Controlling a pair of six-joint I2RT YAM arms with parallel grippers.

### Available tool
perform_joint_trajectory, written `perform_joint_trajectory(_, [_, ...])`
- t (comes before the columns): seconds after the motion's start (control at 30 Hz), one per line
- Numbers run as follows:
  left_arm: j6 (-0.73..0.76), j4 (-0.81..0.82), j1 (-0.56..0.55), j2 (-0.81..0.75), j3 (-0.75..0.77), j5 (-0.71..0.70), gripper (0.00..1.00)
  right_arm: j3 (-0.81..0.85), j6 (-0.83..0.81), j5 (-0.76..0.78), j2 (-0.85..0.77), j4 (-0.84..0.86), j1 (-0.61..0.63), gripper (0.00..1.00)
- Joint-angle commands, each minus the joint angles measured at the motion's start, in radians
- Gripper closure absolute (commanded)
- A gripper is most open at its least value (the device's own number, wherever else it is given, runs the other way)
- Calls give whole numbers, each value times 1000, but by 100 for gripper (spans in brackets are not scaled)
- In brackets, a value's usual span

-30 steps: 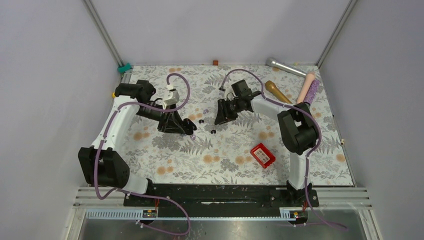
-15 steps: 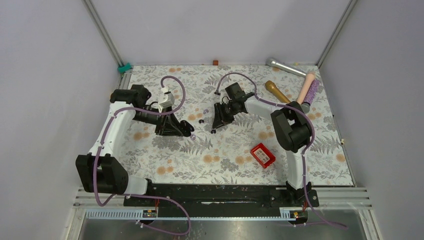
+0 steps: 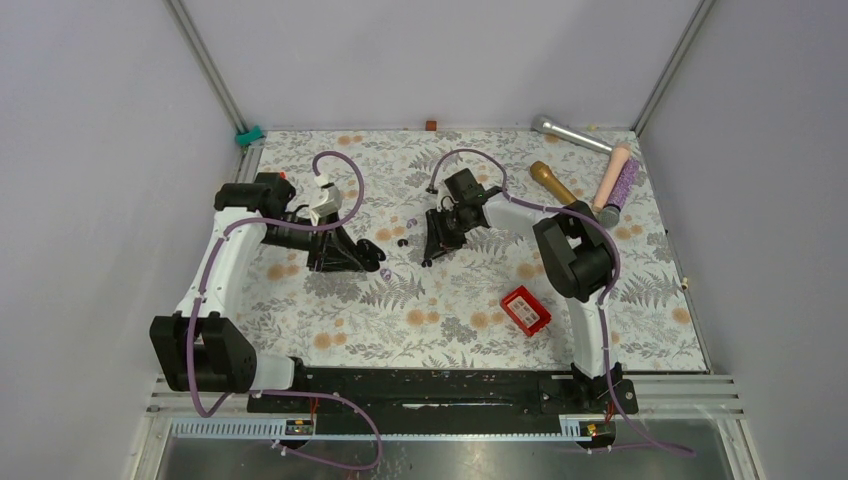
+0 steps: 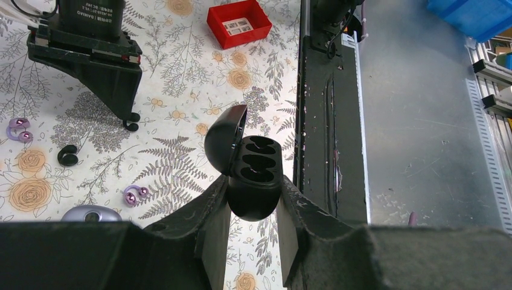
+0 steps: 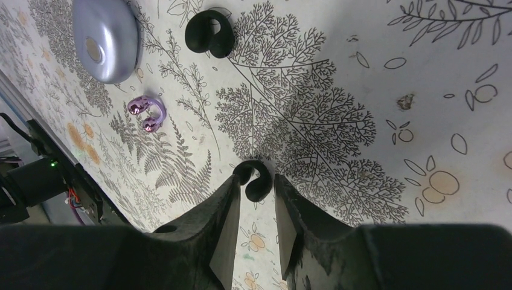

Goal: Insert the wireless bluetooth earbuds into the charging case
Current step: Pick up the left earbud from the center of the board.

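Observation:
My left gripper (image 4: pixel 252 192) is shut on the black charging case (image 4: pixel 252 178), lid open, both sockets empty; it hovers left of centre in the top view (image 3: pixel 372 254). My right gripper (image 5: pixel 256 186) is down at the mat with its fingers part open around a black earbud (image 5: pixel 254 179); it also shows in the top view (image 3: pixel 428 258). A second black earbud (image 5: pixel 209 33) lies free on the mat (image 4: pixel 67 156). One purple earbud (image 5: pixel 147 112) lies near the purple case (image 5: pixel 105 37); another (image 4: pixel 19 128) lies farther off.
A red box (image 3: pixel 525 310) sits right of centre. A gold microphone (image 3: pixel 555 183), a silver one (image 3: pixel 570 133) and a pink roller (image 3: pixel 615 180) lie at the back right. The black rail (image 4: pixel 329 121) runs along the near edge.
The right gripper has moved down onto the black earbud. The left arm has drawn back a little to the left with the open case.

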Motion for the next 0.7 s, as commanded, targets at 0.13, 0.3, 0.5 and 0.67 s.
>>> perform_joint_trajectory(0.13, [42,9,17,-28,-1,63,100,44,26,32,18,-12,17,67])
perform_joint_trajectory(0.3, [42,8,21,-31,-3,65,100,43,51,47,20,1,18,67])
perform_joint_trajectory(0.5, [44,9,21,-31,-4,66,100,44,56,54,35,0,18,73])
perform_joint_trajectory(0.67, [50,6,20,-32,-6,68,100,42,48,46,34,-4,18,75])
